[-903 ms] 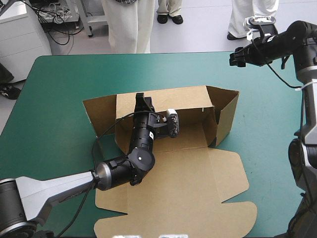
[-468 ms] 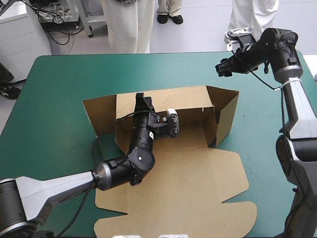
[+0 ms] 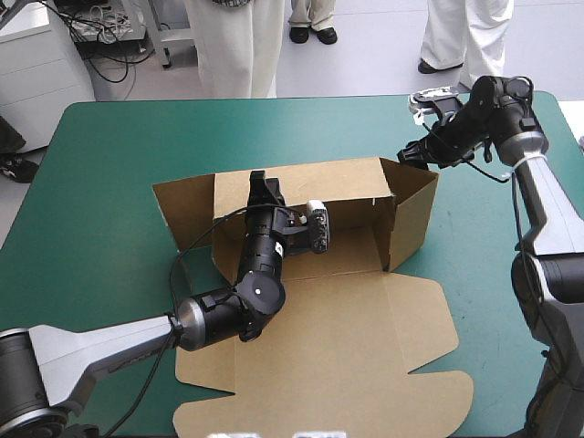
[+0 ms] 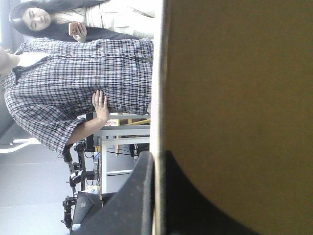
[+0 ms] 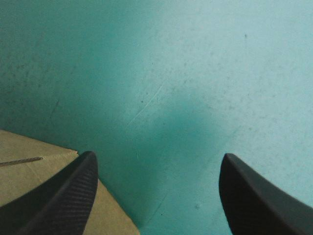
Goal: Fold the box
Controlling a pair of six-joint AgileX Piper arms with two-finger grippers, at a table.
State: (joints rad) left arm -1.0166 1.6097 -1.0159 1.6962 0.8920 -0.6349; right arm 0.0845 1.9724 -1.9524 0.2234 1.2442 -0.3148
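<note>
The brown box [image 3: 310,347] lies mid-table with its rear wall [image 3: 319,182] and right wall [image 3: 415,205] raised and the lid flat toward the front. My left gripper [image 3: 262,185] is shut on the rear wall's top edge. In the left wrist view the board [image 4: 234,98] fills one side, its edge running between the black fingers [image 4: 139,196] of that gripper [image 4: 157,164]. My right gripper [image 3: 412,155] hovers open just beyond the right wall's far corner. In the right wrist view its own gripper [image 5: 159,191] shows teal-green cover between the fingers and a box corner [image 5: 29,171] beside one finger.
A left side flap [image 3: 182,205] of the box stands angled outward. Teal-green cover [image 3: 109,164] surrounds the box on the left, far and right sides. The lid's scalloped front edge [image 3: 438,392] reaches near the table's front.
The right arm has swung down and inward from beyond the far right corner to the box's right wall. The left arm has not moved, but the box's right wall has shifted slightly inward.
</note>
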